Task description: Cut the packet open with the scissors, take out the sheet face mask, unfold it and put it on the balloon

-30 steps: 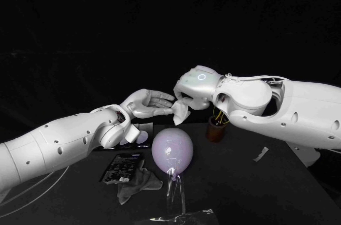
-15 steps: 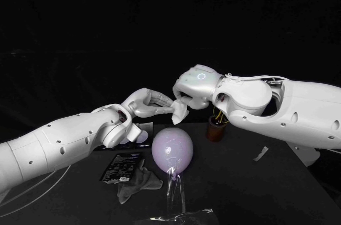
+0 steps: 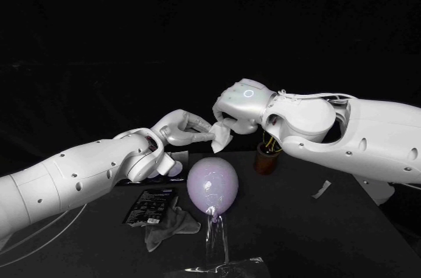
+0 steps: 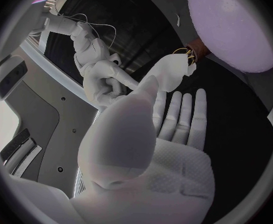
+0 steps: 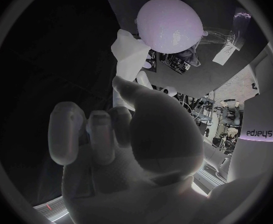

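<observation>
1. Head view: the right hand (image 3: 235, 112) is pinching the folded sheet face mask (image 3: 220, 138) from above. The mask is hanging in the air over the far end of the lilac balloon (image 3: 213, 185), not touching it. The left hand (image 3: 184, 129) is touching the mask's edge with its fingertips, but I cannot tell if it is really gripping. The black packet (image 3: 151, 205) is lying on the table (image 3: 351, 241) beside the balloon.
2. Left wrist view: the left hand (image 4: 168, 154) is pointing its thumb at the sheet face mask (image 4: 172, 72), and its other fingers are stretched out flat. No clear pinch is showing here. In my judgement this hand should catch only one layer at a free corner, not the whole fold.
3. Right wrist view: the right hand (image 5: 133, 144) is grasping the sheet face mask (image 5: 129, 52) at its thumb tip, with the balloon (image 5: 169, 24) beyond. I think the right hand should be holding firmly while the left is pulling slowly sideways. Such a thin sheet can probably stick to itself or tear. It is better to open it fully above the balloon before lowering it.
</observation>
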### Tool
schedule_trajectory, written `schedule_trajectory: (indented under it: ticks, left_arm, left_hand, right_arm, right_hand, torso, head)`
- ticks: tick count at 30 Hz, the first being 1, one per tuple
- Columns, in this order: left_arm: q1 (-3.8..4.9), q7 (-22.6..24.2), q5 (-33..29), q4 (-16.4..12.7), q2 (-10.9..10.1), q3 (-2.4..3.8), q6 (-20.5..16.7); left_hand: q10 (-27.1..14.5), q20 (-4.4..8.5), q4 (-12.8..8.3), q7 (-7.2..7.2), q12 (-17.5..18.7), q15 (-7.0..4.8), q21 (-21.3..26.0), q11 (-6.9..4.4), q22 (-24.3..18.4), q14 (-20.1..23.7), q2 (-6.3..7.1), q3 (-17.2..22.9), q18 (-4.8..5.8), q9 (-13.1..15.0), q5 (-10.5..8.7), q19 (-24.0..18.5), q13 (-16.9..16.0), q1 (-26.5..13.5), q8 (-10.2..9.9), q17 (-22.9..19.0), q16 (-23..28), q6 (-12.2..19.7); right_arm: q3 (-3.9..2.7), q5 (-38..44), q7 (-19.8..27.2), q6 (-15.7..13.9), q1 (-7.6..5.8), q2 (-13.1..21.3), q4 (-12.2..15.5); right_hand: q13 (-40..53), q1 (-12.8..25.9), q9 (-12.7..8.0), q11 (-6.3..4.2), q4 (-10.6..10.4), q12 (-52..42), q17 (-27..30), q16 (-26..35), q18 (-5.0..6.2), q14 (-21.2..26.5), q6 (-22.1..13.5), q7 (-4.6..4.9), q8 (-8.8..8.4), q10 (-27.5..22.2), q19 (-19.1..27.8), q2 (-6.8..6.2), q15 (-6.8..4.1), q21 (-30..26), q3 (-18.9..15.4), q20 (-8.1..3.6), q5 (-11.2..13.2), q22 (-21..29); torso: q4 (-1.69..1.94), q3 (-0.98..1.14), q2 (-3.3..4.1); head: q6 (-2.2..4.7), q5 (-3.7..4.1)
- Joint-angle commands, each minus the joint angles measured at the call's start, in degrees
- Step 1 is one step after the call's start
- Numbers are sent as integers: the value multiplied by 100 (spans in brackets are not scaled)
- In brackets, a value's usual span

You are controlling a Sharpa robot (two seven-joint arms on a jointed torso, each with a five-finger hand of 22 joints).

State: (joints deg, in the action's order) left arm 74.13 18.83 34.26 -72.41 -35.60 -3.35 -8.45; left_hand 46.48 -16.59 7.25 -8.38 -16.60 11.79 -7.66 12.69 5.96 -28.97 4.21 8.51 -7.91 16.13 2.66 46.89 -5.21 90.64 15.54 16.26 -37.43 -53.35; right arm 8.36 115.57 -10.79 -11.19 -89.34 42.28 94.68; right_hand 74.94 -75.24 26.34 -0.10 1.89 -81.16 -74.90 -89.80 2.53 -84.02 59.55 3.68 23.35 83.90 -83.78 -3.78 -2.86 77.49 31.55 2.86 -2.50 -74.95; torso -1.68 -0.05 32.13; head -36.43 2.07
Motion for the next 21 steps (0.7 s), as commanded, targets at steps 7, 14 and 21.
schedule_trajectory:
  ticks: [7,14,21]
  left_arm:
    - [5,-21,70,20,22,6,237]
    - [5,22,-33,31,-6,6,234]
    - [5,35,-99,23,-30,6,221]
  left_hand:
    - [190,31,-27,11,-195,-76,16,-84,-5,-70,-316,399,15,-10,14,-19,-16,173,110,51,-270,-358]
    - [518,45,19,44,-364,-220,-45,-236,33,-327,-458,861,-27,127,9,45,-17,127,293,75,-527,-518]
    - [568,44,42,42,-395,-235,-73,-261,57,-342,-361,1146,-35,252,12,46,10,22,389,47,-602,-466]
  right_arm:
    - [-3,106,-74,-33,1,5,-42]
    - [2,106,-78,39,5,-3,-141]
    - [17,105,-72,78,18,-19,-231]
  right_hand:
    - [873,60,59,-17,-39,-24,-1510,-20,-8,-598,33,6,25,165,-128,-16,-58,34,0,-7,-27,-1181]
    - [877,60,59,-18,-40,-29,-1510,-20,-7,-598,33,5,26,168,-128,-17,-58,33,1,-8,-27,-1181]
    - [876,60,60,-19,-42,-28,-1510,-20,-7,-598,33,4,28,168,-126,-18,-59,29,2,-9,-27,-1180]
  torso:
    - [-2,-1,-1]
    - [1,-3,1]
    - [3,-3,5]
  head:
    - [-11,29]
    - [-15,35]
    - [-21,34]
